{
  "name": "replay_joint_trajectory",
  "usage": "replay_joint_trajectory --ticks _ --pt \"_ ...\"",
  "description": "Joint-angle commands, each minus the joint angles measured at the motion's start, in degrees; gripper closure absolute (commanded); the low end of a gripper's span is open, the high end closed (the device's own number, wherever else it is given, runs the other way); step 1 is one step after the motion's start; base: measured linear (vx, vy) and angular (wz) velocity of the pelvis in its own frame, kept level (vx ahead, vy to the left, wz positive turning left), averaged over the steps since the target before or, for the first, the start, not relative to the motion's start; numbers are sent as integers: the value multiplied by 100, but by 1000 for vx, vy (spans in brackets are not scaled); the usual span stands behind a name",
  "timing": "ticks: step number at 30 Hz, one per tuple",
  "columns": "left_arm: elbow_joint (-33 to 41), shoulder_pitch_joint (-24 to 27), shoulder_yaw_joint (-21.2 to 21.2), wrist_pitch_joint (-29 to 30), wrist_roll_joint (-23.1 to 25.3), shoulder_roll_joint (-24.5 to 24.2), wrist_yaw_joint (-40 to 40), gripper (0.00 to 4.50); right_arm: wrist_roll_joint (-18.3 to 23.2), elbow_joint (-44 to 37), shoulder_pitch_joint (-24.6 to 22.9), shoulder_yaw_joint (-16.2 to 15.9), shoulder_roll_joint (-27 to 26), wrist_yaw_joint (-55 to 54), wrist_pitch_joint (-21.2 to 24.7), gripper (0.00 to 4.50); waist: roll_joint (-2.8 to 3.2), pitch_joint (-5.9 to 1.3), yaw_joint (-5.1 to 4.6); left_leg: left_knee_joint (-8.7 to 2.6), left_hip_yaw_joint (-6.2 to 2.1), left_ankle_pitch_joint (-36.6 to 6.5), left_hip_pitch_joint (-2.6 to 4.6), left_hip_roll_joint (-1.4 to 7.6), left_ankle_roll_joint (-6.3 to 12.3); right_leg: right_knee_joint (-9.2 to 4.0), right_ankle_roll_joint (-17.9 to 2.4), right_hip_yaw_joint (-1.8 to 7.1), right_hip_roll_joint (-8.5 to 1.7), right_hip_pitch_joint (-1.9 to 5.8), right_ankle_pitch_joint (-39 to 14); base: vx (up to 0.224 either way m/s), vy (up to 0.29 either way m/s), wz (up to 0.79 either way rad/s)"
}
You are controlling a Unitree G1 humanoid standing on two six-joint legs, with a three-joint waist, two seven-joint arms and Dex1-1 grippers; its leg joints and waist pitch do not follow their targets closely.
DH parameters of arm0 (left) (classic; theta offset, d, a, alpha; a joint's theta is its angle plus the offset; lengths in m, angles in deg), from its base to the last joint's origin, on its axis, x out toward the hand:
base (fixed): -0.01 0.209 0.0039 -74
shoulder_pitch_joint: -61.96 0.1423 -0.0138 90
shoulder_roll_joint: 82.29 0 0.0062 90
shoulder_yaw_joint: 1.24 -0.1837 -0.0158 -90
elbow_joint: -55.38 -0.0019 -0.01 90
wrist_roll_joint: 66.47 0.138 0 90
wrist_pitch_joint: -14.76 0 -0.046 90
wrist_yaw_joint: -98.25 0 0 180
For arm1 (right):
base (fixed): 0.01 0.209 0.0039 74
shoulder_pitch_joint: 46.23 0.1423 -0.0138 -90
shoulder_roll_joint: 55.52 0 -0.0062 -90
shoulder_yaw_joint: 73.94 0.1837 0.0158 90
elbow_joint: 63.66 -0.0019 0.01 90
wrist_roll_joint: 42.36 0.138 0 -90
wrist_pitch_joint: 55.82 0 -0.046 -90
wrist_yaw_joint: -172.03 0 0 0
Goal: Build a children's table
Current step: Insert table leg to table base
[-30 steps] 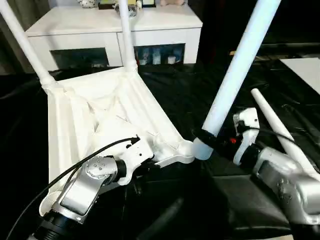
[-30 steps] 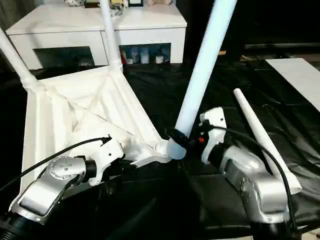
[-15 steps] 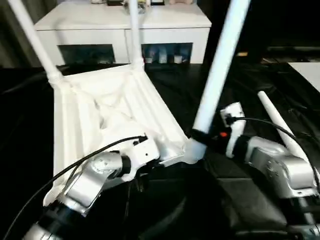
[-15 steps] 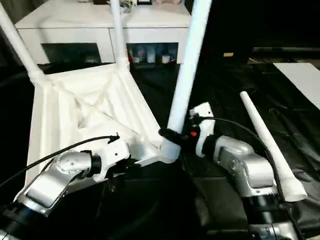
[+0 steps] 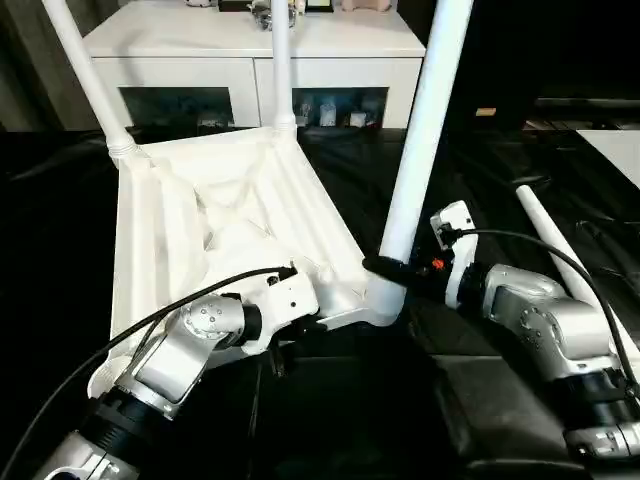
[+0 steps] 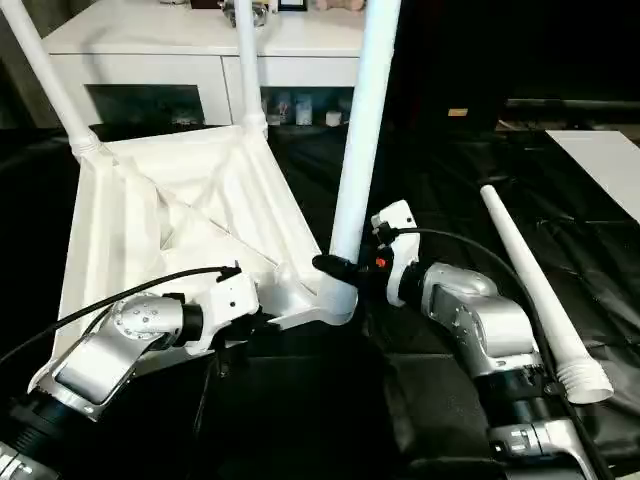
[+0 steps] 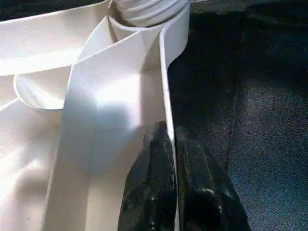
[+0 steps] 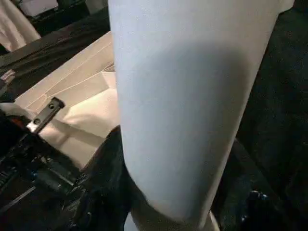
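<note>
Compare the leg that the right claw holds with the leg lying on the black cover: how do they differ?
The held leg stands nearly upright, its thick end at a corner socket of the tabletop; the loose leg lies flat, apart from the tabletop. The right claw grips the held leg near its base; nothing grips the loose leg. Both are long, white, round and tapered.

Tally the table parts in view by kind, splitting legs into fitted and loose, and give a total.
Tabletop: 1
Legs standing in corner sockets: 3, the far-left leg, the far-middle leg, the near leg
Loose leg lying on the black cloth: 1
Total: 5 parts
</note>
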Motion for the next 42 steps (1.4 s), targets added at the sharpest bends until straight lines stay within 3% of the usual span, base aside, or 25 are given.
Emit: replay_joint_trajectory --ticks 1,11,21,29,35,36,37,42 --pt "-216 -9 -175 -15 242 -173 70 450 -194 298 -4 -113 48 79 33 265 -44 -255 -16 -432 -136 -812 67 389 136 -453 -1415 288 -511 131 -217 0 0 0" --pt "-232 -23 -201 -88 276 -255 128 450 -409 744 206 -321 21 282 -264 265 -38 -254 -27 -441 -136 -922 71 398 120 -456 -1445 287 -513 128 -276 0 0 0" --pt "-205 11 -198 -85 277 -274 99 450 -428 1262 356 -203 -194 219 -599 265 -61 -225 -72 -482 -147 -1249 82 407 12 -501 -1389 294 -522 90 -798 0 0 0" --pt "-102 85 -160 -16 248 -300 38 450 -324 1255 32 175 -335 -66 -951 265 -78 -213 -106 -522 -163 -1549 93 416 -91 -539 -1283 306 -522 58 -1070 0 0 0" --pt "-64 114 -129 -6 219 -304 -4 450 -416 891 -537 344 -480 -397 -1556 265 -73 -217 -104 -544 -168 -1595 90 420 -112 -543 -1229 309 -512 49 -967 0 0 0" --pt "-77 108 -129 -13 219 -301 -13 450 -462 832 -651 379 -554 -509 -1726 265 -36 -217 -91 -545 -168 -1603 93 421 -117 -546 -1217 313 -517 41 -977 0 0 0" --pt "-83 105 -129 -17 218 -300 -18 450 -488 790 -727 405 -607 -586 -1834 265 -37 -210 -95 -549 -165 -1635 92 418 -127 -561 -1205 315 -514 34 -1004 0 0 0" --pt "-96 88 -132 -14 213 -277 -33 450 -518 725 -922 483 -758 -788 -2172 265 -40 -184 -118 -588 -193 -2051 103 417 -219 -599 -1100 321 -508 3 -1504 0 0 0"
